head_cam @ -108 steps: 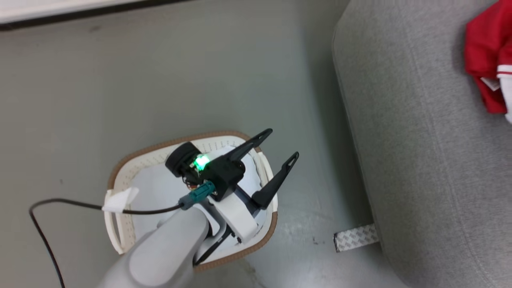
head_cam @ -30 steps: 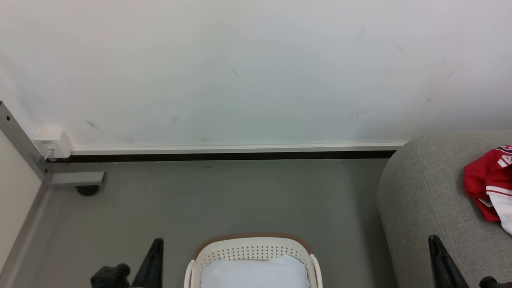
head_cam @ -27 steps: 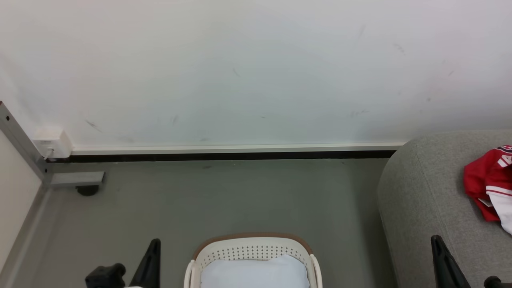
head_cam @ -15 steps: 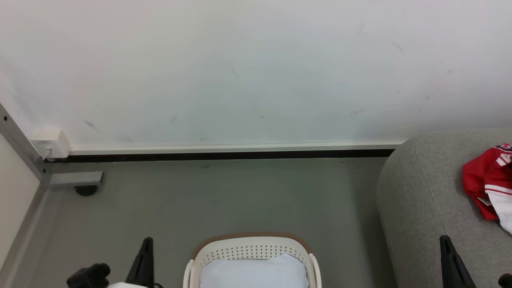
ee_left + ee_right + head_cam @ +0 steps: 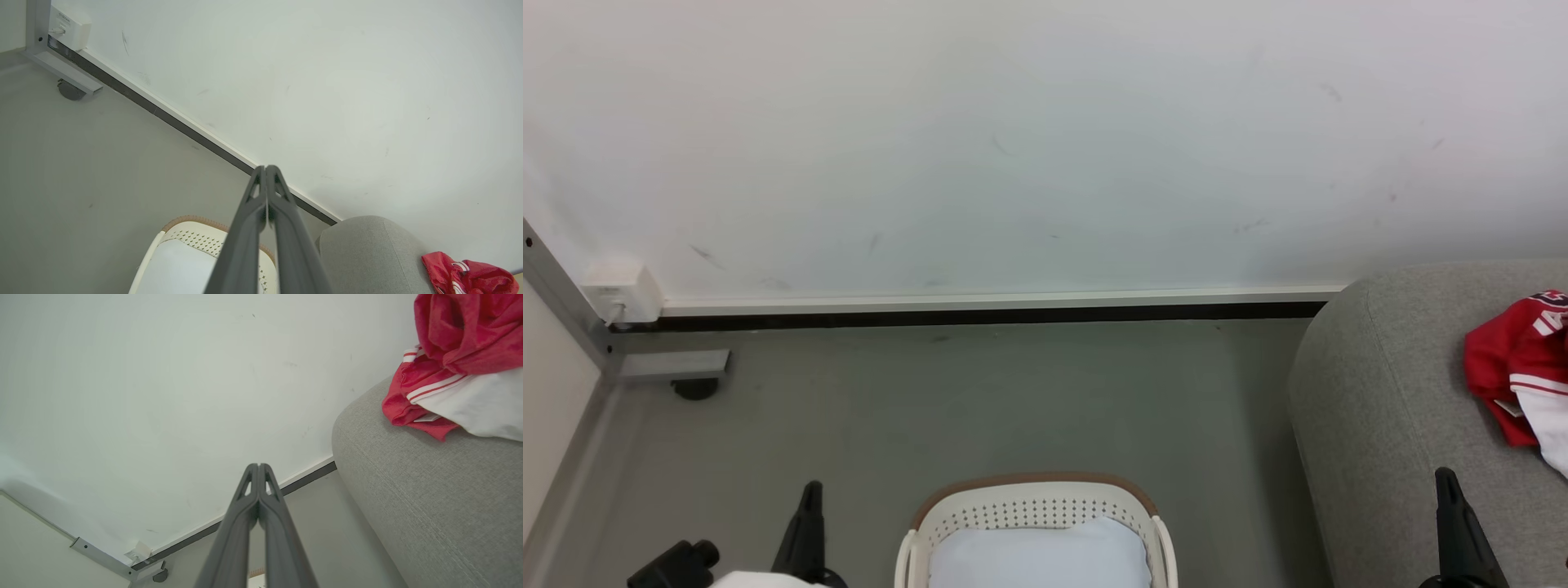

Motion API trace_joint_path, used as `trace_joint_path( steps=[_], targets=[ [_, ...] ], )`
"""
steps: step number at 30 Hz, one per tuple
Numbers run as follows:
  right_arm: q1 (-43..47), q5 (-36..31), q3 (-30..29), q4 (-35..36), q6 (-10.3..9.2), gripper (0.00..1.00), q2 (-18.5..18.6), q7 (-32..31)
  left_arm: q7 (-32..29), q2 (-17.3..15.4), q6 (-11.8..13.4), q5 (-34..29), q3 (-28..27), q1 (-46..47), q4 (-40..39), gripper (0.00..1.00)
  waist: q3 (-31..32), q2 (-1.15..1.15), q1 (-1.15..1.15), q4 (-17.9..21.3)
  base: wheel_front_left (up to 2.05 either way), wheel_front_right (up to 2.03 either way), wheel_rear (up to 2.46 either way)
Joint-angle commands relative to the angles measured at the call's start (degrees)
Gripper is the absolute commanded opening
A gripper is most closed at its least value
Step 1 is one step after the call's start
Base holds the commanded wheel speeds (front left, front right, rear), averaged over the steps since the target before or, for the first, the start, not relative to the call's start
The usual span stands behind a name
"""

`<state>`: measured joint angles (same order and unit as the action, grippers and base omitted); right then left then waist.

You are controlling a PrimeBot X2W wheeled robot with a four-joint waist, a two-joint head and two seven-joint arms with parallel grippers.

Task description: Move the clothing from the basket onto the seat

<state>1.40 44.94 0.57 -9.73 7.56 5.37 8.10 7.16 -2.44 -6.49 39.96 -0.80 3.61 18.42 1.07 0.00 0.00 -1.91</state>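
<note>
Black and bare at the tips: carries the left gripper [image 5: 266, 170] and the right gripper [image 5: 258, 467] with jaws pressed flat together, nothing caught in either pair. Has shut both within the last second, from a slight gap to none. Has also slid both slightly outward in the head view over that second, toward its sides, left beside the basket [image 5: 1031, 508], right in line with the seat [image 5: 1380, 408]. Points both sets of fingers up and forward toward the wall [image 5: 1013, 147], touching nothing. Shows little of either arm beyond a pale scrap of forearm [image 5: 747, 580] at the lower left; cannot tell the elbow bend. Reads as a parked, resting pose rather than a reach.

Seconds ago looked steeply down on an open gripper above the basket; now looks out across floor [image 5: 972, 392] and wall, a shift of the camera, not of the things. Finds in the visible part of the basket the pale liner sheet [image 5: 1037, 555] and no red. Finds the clothing [image 5: 1503, 359] bunched on the seat, red with a white panel and thin stripes, well apart from the basket. Suggests the task done or nearly so; cannot see the basket's near half to be sure.
</note>
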Motion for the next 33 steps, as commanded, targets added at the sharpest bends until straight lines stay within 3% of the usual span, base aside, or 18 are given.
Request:
trace_joint_path(
  steps=[1, 33],
  targets=[
    [-1.45, 1.97, -0.45, 0.35, -0.03, 0.0, 0.16, -0.39, -0.41, -0.31, -0.11, 1.98, -0.39, 1.49, -0.95, 0.0, -0.02, 0.0, 0.0, 0.02, 0.0, 0.0, 0.0],
    [-4.34, 22.67, -2.76, -1.64, -0.07, 0.0, -0.52, -6.2, -6.3, -0.46, -0.58, 24.4, -2.83, 2.15, -2.57, 0.0, -0.44, 0.0, 0.0, 0.67, 0.0, 0.0, 0.0]
  ],
)
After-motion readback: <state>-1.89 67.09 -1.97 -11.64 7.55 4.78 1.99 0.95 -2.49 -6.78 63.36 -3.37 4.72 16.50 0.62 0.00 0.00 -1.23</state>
